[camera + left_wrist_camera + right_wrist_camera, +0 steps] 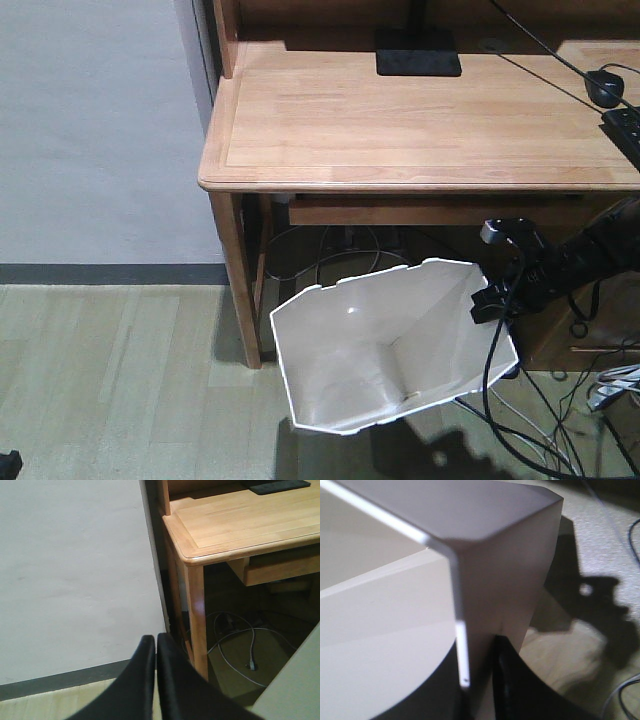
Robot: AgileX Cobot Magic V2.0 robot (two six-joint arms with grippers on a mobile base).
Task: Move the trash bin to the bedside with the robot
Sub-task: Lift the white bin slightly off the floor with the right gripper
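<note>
The white trash bin (395, 345) with its angular rim hangs tilted in front of the wooden desk (420, 120), its opening facing the front camera. My right gripper (492, 300) is shut on the bin's right rim; in the right wrist view the bin wall (490, 580) stands between my two black fingers (507, 680), one inside and one outside. My left gripper (155, 641) is shut and empty, pointing at the wall beside the desk leg (196, 620). A corner of the bin shows at lower right of the left wrist view (295, 690). The bed is out of view.
The desk carries a black monitor base (418, 52), a mouse, a keyboard (625, 130) and cables. More cables (540, 420) lie on the floor under the desk and at the right. A grey wall (95, 130) with a dark baseboard stands at the left above wood flooring.
</note>
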